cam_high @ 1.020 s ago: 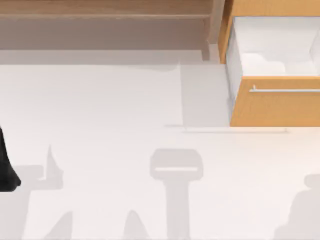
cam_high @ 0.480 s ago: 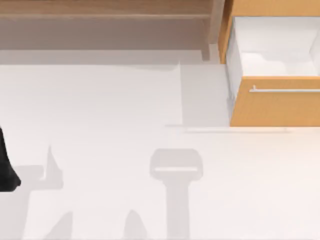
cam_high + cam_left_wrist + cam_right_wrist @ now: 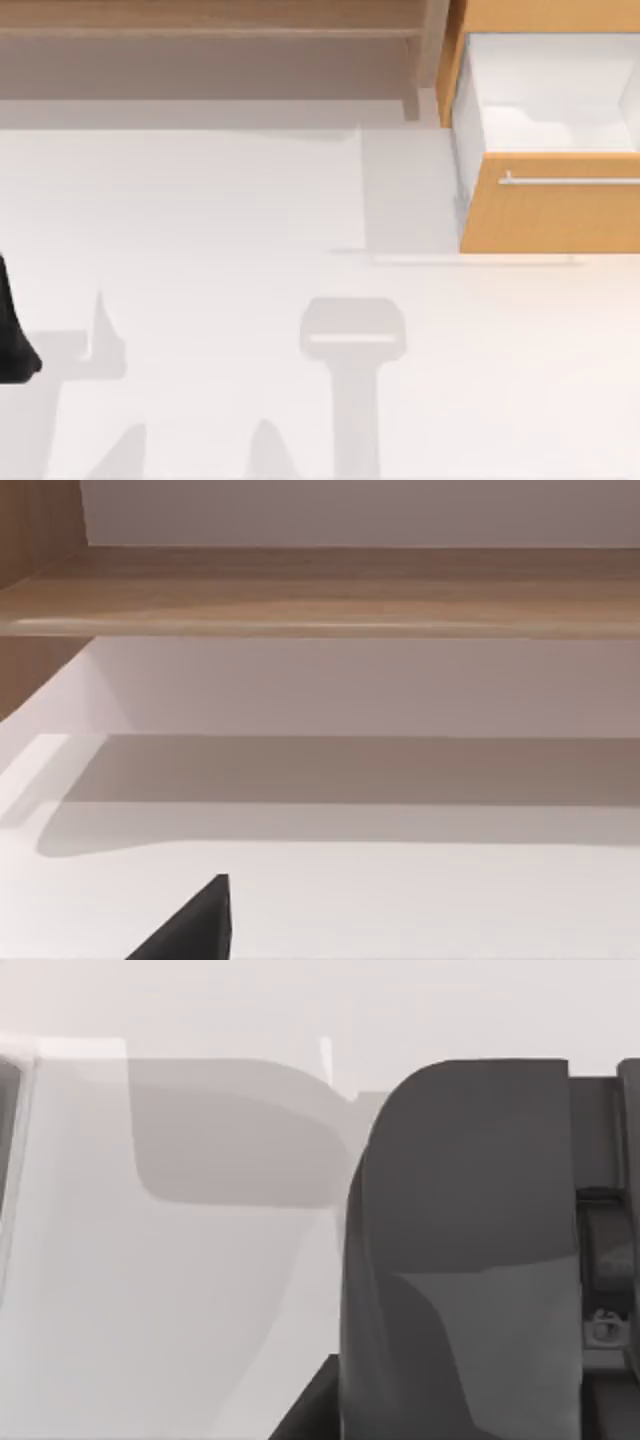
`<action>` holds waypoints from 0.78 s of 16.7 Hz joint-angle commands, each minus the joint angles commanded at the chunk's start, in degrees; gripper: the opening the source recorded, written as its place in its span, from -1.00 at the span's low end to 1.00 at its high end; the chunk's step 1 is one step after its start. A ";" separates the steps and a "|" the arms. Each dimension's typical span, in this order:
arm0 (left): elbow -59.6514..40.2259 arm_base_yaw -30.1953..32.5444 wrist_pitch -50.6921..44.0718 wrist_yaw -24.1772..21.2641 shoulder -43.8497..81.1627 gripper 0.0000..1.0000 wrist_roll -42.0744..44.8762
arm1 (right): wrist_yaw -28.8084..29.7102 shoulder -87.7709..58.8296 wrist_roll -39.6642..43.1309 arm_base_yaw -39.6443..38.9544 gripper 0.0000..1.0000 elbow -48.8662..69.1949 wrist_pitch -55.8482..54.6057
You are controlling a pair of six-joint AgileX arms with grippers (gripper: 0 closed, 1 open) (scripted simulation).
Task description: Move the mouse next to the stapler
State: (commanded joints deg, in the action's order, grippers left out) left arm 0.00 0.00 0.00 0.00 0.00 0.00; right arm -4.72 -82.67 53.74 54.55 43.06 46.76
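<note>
Right claw point(image 3: 605, 1290): a black wedge at the bottom of the right wrist view, close against a dark grey rounded body that reads as the mouse point(image 3: 460, 1250). Cannot tell whether spread wide, narrowed, or clamped on the mouse. Beyond the mouse, pale white bench point(image 3: 150, 1310), with a soft grey shadow across the upper middle of the frame.

Left claw point(image 3: 195, 928): a black wedge at the lower left of the left wrist view, over white bench. Cannot tell its state either. Farther out, a long wooden shelf point(image 3: 320, 590) across the top of that frame, with its shadow on the bench below.

From above: left arm point(image 3: 12, 330) as a black shape at the left edge, about mid-height. At the upper right, an open drawer point(image 3: 550, 90), white inside, with an orange wooden front point(image 3: 550, 215) and a thin silver handle point(image 3: 570, 181). Shelf along the top left.
</note>
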 joint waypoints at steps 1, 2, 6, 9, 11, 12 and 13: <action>0.00 0.00 0.00 0.00 0.00 1.00 0.00 | 0.00 0.07 -0.02 -0.01 -1.00 0.09 -0.15; 0.00 0.00 0.00 0.00 0.00 1.00 0.00 | 0.00 0.14 -0.04 -0.03 -1.00 0.20 -0.35; 0.00 0.00 0.00 0.00 0.00 1.00 0.00 | 0.01 0.44 -0.13 -0.10 -1.00 0.61 -1.40; 0.00 0.00 0.00 0.00 0.00 1.00 0.00 | -0.01 0.55 -0.20 -0.15 -1.00 0.74 -2.31; 0.00 0.00 0.00 0.00 0.00 1.00 0.00 | -0.04 0.51 -0.23 -0.17 -1.00 0.65 -2.90; 0.00 0.00 0.00 0.00 0.00 1.00 0.00 | -0.06 0.44 -0.23 -0.18 -1.00 0.53 -3.17; 0.00 0.00 0.00 0.00 0.00 1.00 0.00 | -0.07 0.32 -0.24 -0.18 -1.00 0.35 -3.42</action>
State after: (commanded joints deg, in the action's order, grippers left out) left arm 0.00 0.00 0.00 0.00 0.00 0.00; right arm -4.80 -82.34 53.50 54.37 43.41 43.34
